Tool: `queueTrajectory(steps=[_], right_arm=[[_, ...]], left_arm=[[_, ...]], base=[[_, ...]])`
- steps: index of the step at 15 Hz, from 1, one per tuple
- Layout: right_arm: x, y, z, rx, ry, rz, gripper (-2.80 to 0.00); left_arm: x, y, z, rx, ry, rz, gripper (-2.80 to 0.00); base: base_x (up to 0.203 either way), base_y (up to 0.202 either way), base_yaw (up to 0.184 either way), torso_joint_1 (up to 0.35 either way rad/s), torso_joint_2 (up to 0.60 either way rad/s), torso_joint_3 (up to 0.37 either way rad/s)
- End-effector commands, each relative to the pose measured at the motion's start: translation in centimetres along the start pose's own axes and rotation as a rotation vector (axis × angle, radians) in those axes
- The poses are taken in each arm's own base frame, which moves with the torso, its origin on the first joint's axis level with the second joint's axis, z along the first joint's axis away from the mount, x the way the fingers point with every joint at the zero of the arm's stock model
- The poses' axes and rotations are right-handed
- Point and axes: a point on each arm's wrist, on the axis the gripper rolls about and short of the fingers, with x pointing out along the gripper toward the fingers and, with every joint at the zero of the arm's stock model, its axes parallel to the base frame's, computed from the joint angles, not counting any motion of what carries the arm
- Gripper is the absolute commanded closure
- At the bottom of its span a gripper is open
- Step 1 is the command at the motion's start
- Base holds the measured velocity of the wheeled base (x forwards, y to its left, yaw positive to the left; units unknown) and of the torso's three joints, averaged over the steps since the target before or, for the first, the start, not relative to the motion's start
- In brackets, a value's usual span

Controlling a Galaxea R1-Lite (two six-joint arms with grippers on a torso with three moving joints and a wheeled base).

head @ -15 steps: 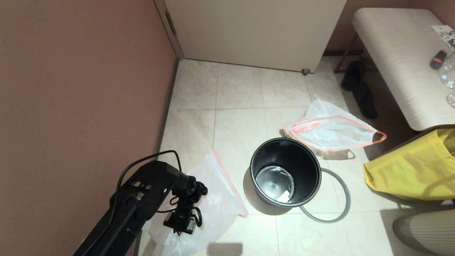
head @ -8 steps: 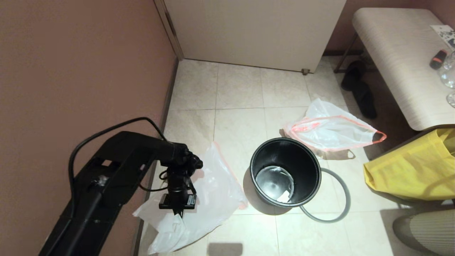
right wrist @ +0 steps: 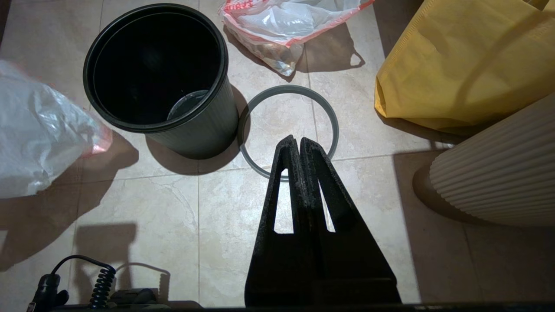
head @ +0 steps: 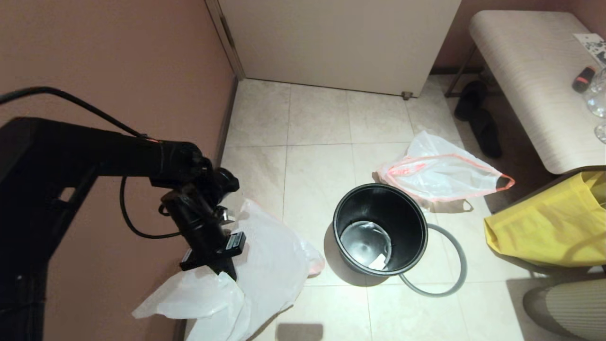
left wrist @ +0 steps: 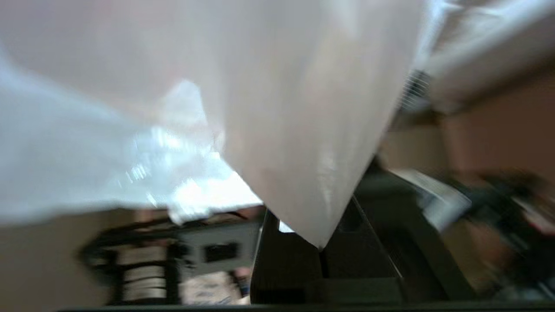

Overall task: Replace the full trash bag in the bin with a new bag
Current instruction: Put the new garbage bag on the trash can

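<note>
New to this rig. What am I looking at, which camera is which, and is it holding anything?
It is a two-armed robot on a wheeled base, changing a bin liner. The wide picture comes from its head camera, looking down at a tiled floor. The other two come from cameras on each wrist, looking past the fingers.

On the floor stand the black bin, unlined, and its loose grey hoop beside it. The full trash bag lies behind the bin, and a yellow bag is at the right.

The left gripper is shut on the limp new bag, which hangs from it by the wall. The right gripper is shut, holds nothing, and hangs parked on the near side of the hoop.
</note>
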Motion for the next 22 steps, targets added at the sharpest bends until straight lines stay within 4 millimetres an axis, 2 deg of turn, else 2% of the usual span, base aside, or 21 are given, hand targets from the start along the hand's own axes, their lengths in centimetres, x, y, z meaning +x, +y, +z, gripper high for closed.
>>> queueTrajectory(steps=[1,4,6,9,11,13,16,18,21,22], right_arm=[[0.0,0.0,0.0,0.0,0.001,0.0,0.0],[0.0,0.0,0.0,0.0,0.001,0.0,0.0],[0.0,0.0,0.0,0.0,0.001,0.0,0.0],[0.0,0.0,0.0,0.001,0.001,0.0,0.0],[0.0,0.0,0.0,0.0,0.001,0.0,0.0],[0.0,0.0,0.0,0.001,0.001,0.0,0.0],[0.0,0.0,0.0,0.001,0.001,0.0,0.0],[0.0,0.0,0.0,0.0,0.001,0.0,0.0],[0.0,0.0,0.0,0.0,0.001,0.0,0.0],[0.0,0.0,0.0,0.0,0.001,0.0,0.0]], left_arm=[[-3.7,0.0,-2.8,0.022,-0.059,-0.13,0.0],[-5.4,-0.2,-3.8,0.069,-0.128,-0.318,0.0],[-6.9,-1.5,-4.9,0.131,-0.195,-0.396,0.0],[-9.3,-5.5,-5.9,0.209,-0.362,-0.526,0.0],[-10.1,-8.7,-6.5,0.268,-0.445,-0.523,0.0],[-9.3,-12.3,-6.0,0.3,-0.516,-0.455,0.0],[-6.4,-17.4,-5.0,0.316,-0.632,-0.321,0.0],[-3.9,-20.6,-4.6,0.36,-0.743,-0.292,0.0],[0.2,-24.0,-4.2,0.465,-0.83,-0.266,0.0],[2.2,-25.2,-3.8,0.492,-0.867,-0.261,0.0]], base=[[0.0,0.0,0.0,0.0,0.0,0.0],[0.0,0.0,0.0,0.0,0.0,0.0],[0.0,0.0,0.0,0.0,0.0,0.0],[0.0,0.0,0.0,0.0,0.0,0.0],[0.0,0.0,0.0,0.0,0.0,0.0],[0.0,0.0,0.0,0.0,0.0,0.0],[0.0,0.0,0.0,0.0,0.0,0.0],[0.0,0.0,0.0,0.0,0.0,0.0],[0.0,0.0,0.0,0.0,0.0,0.0],[0.0,0.0,0.0,0.0,0.0,0.0]])
